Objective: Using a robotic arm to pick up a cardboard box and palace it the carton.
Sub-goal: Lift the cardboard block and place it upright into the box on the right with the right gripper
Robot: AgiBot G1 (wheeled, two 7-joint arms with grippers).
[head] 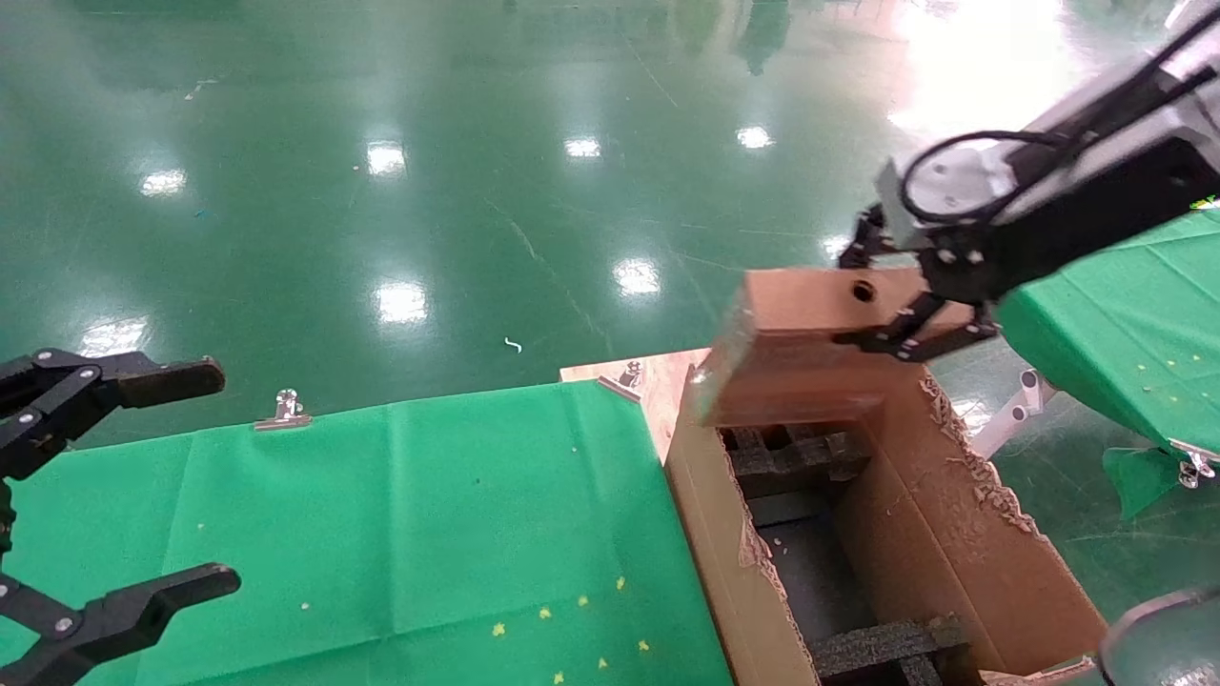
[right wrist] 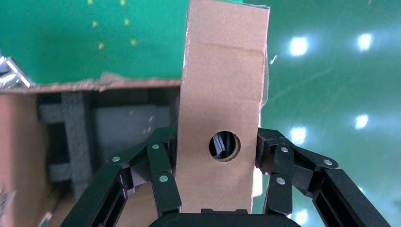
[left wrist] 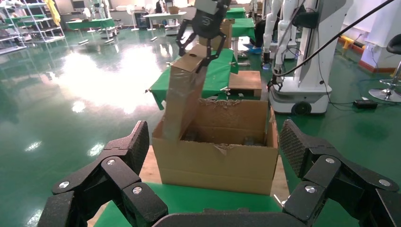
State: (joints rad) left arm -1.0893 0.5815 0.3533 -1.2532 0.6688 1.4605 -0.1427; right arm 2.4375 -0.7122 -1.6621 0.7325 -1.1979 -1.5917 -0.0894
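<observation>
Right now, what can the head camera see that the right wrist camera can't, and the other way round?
Of the two, only the head view shows the left gripper, open and idle over the green-covered table, plus a metal clip at the cloth's far edge.

Only the right wrist view looks straight into the round hole, up close.

Both show the right gripper shut on the cardboard box, held above the carton with black foam spacers inside.

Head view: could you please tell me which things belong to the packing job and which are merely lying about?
Job:
right claw, shut on the cardboard box
carton, open below it

Lying about:
left claw, open, idle
green cloth
metal clip
</observation>
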